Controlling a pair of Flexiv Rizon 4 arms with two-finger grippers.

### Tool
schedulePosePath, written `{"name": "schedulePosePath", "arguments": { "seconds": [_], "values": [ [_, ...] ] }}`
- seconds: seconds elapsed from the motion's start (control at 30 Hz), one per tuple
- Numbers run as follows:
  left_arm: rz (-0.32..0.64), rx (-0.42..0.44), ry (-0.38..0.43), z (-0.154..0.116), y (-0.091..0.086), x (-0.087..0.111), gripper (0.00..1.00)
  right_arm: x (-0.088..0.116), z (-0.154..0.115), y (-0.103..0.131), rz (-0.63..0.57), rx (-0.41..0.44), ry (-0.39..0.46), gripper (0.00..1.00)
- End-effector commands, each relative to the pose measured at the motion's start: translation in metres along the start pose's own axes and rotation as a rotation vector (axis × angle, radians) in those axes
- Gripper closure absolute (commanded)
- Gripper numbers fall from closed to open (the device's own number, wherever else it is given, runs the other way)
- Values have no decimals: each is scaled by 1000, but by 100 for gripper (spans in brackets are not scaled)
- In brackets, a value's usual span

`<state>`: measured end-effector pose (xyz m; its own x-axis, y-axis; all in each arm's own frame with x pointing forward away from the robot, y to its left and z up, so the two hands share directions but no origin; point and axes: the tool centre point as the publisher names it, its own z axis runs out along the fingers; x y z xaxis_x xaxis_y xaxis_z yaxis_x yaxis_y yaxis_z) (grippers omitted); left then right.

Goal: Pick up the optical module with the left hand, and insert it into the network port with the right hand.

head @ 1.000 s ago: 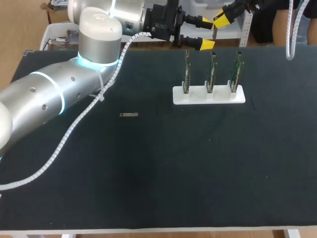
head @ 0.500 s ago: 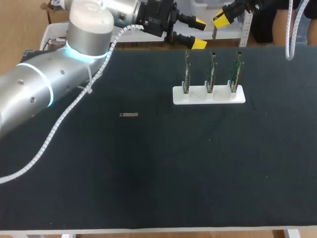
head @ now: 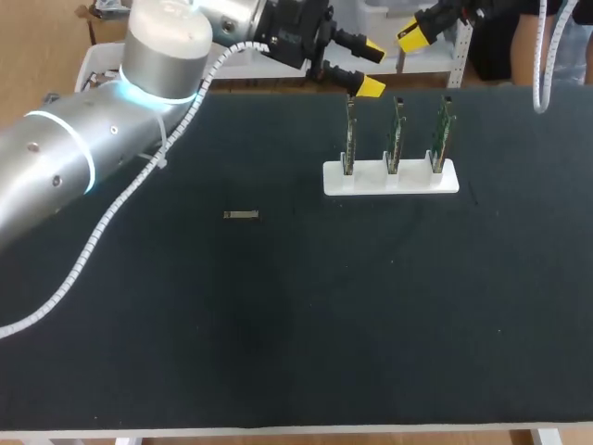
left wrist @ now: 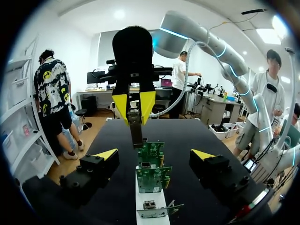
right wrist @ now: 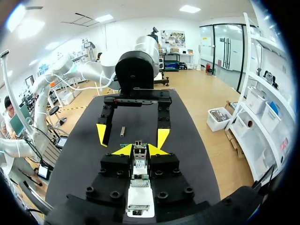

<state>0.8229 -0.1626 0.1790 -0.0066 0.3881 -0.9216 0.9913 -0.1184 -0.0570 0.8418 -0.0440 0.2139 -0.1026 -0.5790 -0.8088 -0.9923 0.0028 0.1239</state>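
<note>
Reads as the step after the handover, insertion not begun: slim metal module (head: 241, 215) flat on the matt black table (head: 278, 352), well apart from the left gripper (head: 372, 65), jaws wide apart and empty. Calls next for inserting the module in the right gripper into a network port. Further right, past the white rack (head: 390, 178) of thin green boards (head: 350, 130), finds the right gripper (right wrist: 139, 150) pinched, seemingly, on a small grey bar (left wrist: 136, 133)

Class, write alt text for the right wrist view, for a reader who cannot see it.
The right gripper is shut on an optical module above a white stand of circuit boards. Ahead, the open left gripper faces it, and a second module lies on the table.
</note>
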Motion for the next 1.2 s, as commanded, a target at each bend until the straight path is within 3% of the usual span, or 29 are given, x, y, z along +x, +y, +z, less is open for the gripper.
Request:
{"name": "schedulePosePath", "arguments": {
  "seconds": [0.03,0.6,1.2],
  "values": [
    [-3,-5,40,0,3,-5,0,-1,-1,-8,0,-483,1,100],
    [-25,-60,141,-11,3,5,0,-2,-1,-9,2,-483,4,100],
    [-31,-60,144,-15,1,10,0,-2,-1,-9,0,-483,5,100]
  ]
}}
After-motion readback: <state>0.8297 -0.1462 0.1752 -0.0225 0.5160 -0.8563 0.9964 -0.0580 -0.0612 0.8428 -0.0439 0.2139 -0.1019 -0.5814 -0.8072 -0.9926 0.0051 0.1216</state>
